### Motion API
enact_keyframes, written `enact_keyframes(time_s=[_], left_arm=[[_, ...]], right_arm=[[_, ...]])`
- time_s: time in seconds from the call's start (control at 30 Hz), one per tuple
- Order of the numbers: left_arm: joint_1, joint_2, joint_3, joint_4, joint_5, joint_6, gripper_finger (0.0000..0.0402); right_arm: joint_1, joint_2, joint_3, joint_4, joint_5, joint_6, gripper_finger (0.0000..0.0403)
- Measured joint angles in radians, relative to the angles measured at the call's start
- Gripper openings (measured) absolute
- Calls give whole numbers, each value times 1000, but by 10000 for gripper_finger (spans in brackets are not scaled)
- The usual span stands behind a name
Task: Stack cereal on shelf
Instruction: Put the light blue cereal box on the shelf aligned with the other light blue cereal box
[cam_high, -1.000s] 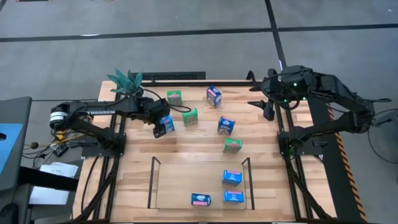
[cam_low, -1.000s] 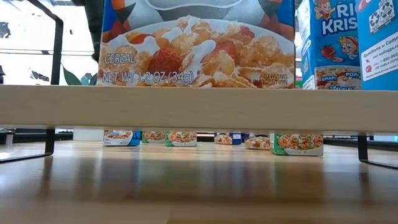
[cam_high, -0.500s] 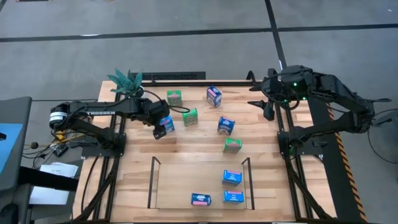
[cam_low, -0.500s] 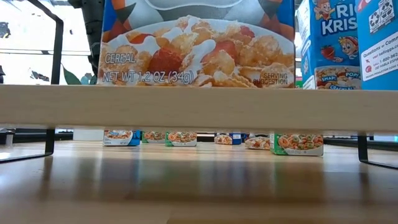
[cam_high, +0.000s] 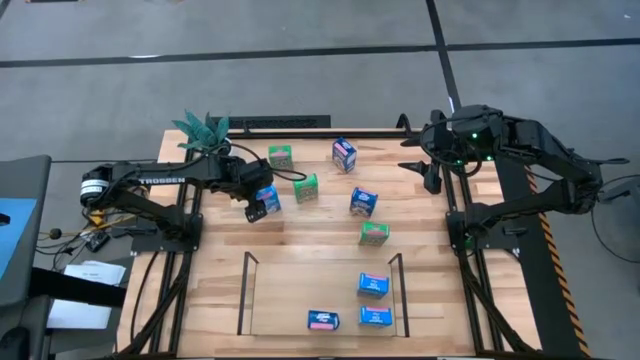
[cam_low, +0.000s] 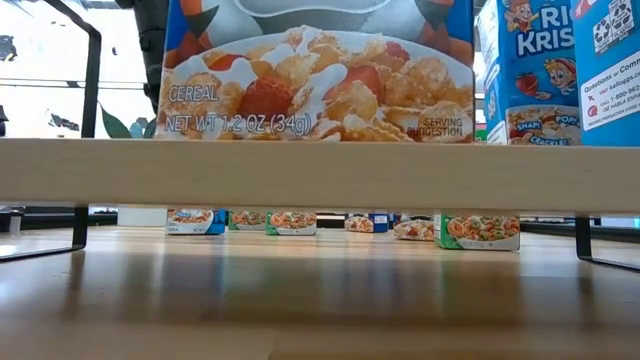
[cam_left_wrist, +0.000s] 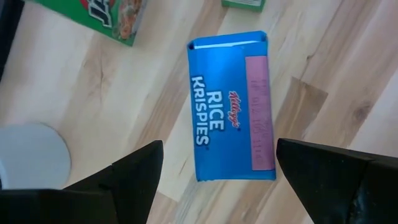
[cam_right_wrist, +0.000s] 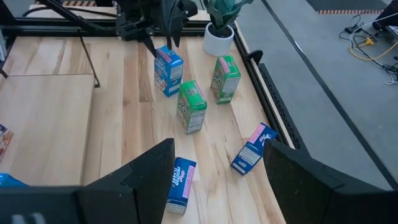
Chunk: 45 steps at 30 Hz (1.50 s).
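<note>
Your left gripper (cam_high: 262, 203) hovers wide open over a blue box (cam_left_wrist: 231, 107) near the plant (cam_high: 205, 130); your right gripper (cam_high: 425, 172), half-open, waits empty at the table's (cam_high: 300, 262) far right edge.

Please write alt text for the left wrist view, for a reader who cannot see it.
The open left gripper hovers over a blue Rice Krispies box standing on the wooden table, its fingers apart on either side. A green cereal box and a white pot show at the edges.
</note>
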Motion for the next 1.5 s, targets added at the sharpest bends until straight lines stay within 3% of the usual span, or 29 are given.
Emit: enact_keyframes(time_s=[0.27,0.57,0.77,1.1,1.5], left_arm=[[0,0,0,0,-6,5,294],[0,0,0,1,-6,12,214],[0,0,0,3,14,-2,182],[-2,0,12,-1,48,-49,173],[-87,0,177,1,39,-130,173]], right_arm=[[0,0,0,0,0,-12,270],[0,0,0,0,0,-15,270],[0,0,0,0,0,-14,270],[0,0,0,0,0,-14,270],[0,0,0,0,0,-14,270]])
